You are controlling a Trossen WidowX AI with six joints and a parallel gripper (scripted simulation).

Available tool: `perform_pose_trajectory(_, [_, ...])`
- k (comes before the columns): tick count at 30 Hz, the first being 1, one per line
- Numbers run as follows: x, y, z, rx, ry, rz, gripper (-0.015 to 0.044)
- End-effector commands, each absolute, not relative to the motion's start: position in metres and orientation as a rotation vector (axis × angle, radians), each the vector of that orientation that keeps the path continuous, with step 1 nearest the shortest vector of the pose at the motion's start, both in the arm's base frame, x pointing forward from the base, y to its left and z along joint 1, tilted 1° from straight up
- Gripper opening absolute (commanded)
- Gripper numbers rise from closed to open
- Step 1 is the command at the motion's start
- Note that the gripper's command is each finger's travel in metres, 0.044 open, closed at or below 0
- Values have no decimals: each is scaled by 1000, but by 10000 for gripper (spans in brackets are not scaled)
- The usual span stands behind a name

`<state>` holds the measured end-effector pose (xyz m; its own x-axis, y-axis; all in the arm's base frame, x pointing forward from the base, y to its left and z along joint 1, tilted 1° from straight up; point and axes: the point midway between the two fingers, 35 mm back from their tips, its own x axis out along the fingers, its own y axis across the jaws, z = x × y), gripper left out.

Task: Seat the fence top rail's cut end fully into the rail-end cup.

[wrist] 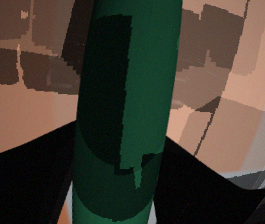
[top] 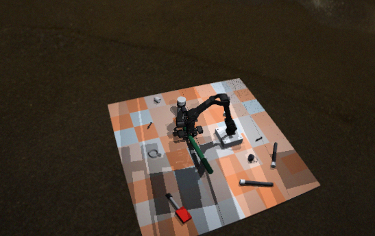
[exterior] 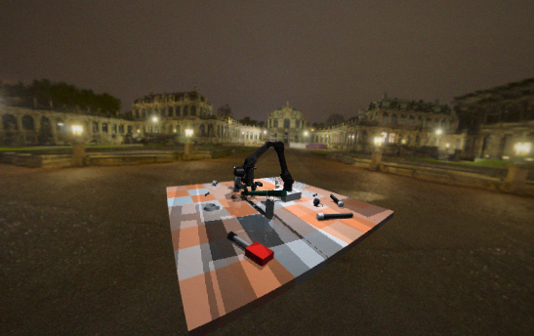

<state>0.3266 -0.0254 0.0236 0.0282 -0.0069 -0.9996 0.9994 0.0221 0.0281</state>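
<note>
One rail, green, is the workpiece. Top view: the rail (top: 199, 152) (exterior: 264, 193) (wrist: 133, 100) slants from mid-frame toward lower right; its upper-left end runs beneath my gripper (top: 188, 134) (wrist: 120, 170), and the white-capped big post (top: 181, 101) stands just above the arm's wrist. The arm hides the end cup and brace band, so I cannot tell how far the cut end stands from its seat. Exterior view: the rail lies roughly level near the centre of the frame, its right end above a short grey post (exterior: 269, 209); the far end is lost behind the arm. Wrist view: the rail crosses the frame from top to bottom, with a dark finger at either side; I have it gripped. I judge the step in hand to be the grasp before seating. Next I should push along the rail's axis toward the big post, without dragging the band down, then open and back away.
</note>
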Motion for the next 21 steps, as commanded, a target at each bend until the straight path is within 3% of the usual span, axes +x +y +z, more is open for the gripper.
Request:
perform_pose_trajectory(1, [328, -26, 37, 1179, 1163, -1187, 0])
perform_pose_trajectory(13, [319, -31, 117, 989, 939, -1316, 0])
perform_pose_trajectory(21, [319, -28, 112, 997, 959, -1305, 0])
